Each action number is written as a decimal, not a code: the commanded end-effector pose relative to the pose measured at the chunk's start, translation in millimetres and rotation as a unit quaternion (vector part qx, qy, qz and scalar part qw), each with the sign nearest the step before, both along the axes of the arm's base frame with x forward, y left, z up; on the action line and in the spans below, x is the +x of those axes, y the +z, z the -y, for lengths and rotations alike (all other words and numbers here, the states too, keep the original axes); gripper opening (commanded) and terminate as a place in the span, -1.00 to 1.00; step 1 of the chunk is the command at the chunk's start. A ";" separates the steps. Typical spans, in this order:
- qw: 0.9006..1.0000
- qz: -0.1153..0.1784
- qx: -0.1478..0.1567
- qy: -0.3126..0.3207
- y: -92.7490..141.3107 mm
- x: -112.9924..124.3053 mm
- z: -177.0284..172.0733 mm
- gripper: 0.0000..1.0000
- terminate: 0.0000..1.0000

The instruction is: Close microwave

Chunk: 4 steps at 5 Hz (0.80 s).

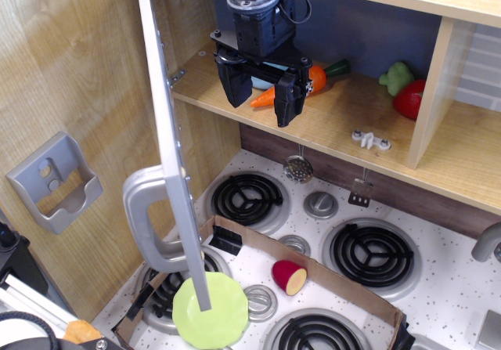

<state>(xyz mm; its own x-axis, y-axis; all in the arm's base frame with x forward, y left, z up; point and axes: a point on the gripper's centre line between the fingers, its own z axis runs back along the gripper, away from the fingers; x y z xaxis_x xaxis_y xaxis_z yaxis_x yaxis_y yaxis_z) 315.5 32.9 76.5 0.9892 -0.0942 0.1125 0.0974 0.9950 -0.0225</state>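
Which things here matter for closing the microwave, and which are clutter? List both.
For the job:
microwave door, swung open
its silver handle
gripper, jaws open, holding nothing

Just lying about:
toy carrot
green plate
red fruit piece
grey wall holder

No readable text, labels, brands or numbers are shown.

No lettering can be made out on the microwave door, seen edge-on, nor on the gripper, the grey wall holder or the stove knobs; any markings there are too small or blurred to be read.
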 end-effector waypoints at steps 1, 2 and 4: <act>1.000 0.000 0.000 0.000 0.0 0.0 0.0 1.00 -1.00; 0.999 0.009 0.024 -0.024 20.9 -5.3 2.0 1.00 -1.00; 0.997 0.010 0.077 -0.030 82.9 -19.0 -13.3 1.00 -1.00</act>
